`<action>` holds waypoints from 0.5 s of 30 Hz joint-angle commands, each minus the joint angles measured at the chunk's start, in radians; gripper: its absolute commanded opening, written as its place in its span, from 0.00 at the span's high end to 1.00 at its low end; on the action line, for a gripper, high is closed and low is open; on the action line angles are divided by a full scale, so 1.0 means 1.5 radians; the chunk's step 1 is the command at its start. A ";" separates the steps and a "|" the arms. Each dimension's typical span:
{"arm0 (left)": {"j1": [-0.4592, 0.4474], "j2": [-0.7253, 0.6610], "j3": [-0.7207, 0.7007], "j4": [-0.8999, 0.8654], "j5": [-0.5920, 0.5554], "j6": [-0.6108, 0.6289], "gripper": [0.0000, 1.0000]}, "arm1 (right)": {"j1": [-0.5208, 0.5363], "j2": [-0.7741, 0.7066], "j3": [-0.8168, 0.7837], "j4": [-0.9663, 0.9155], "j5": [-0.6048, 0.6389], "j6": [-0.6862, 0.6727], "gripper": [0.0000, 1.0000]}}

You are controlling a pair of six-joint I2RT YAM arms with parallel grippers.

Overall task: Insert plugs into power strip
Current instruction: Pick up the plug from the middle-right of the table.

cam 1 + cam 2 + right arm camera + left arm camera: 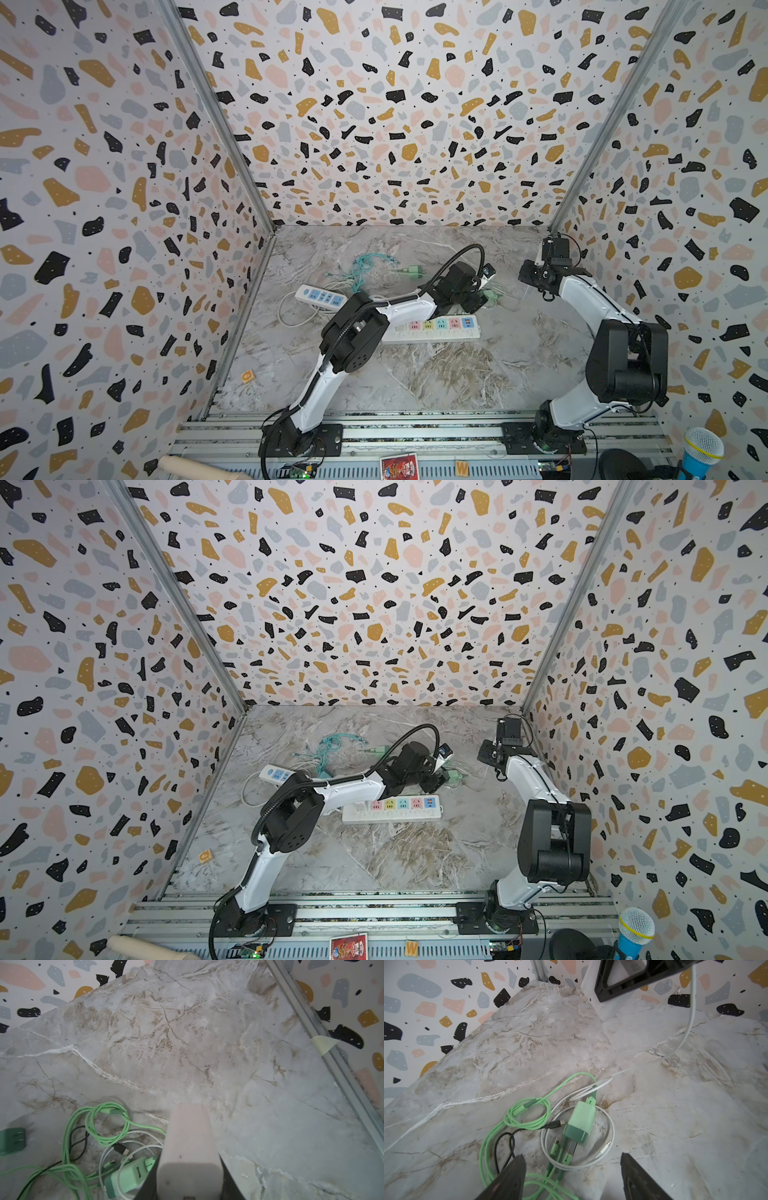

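A white power strip (440, 329) (395, 809) with coloured sockets lies mid-table. A mint green plug (580, 1124) (128, 1178) lies on the marble among its green cable (512, 1122) and a white cable loop (609, 1126). My left gripper (571, 1155) (484, 297) hovers just above it, open, with the plug's prongs between the fingertips and nothing held. My right gripper (188, 1180) (540, 255) is raised at the back right, shut on a white plug (189, 1147) (633, 968) whose white cable (691, 1012) hangs to the table. A teal plug (12, 1141) lies apart.
A second white strip (320, 297) with blue sockets lies at the left with its coiled cord. A teal cable bundle (361, 266) and a green plug (411, 272) lie behind it. Patterned walls close three sides; a metal rail (415, 432) runs along the front.
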 commanded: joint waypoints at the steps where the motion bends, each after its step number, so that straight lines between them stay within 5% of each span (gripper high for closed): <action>1: -0.003 0.045 0.074 -0.063 0.010 0.042 0.28 | -0.008 -0.012 -0.008 0.013 -0.041 0.007 0.72; 15: -0.003 0.153 0.214 -0.141 0.015 0.085 0.30 | -0.049 -0.017 -0.018 0.023 -0.093 0.004 0.72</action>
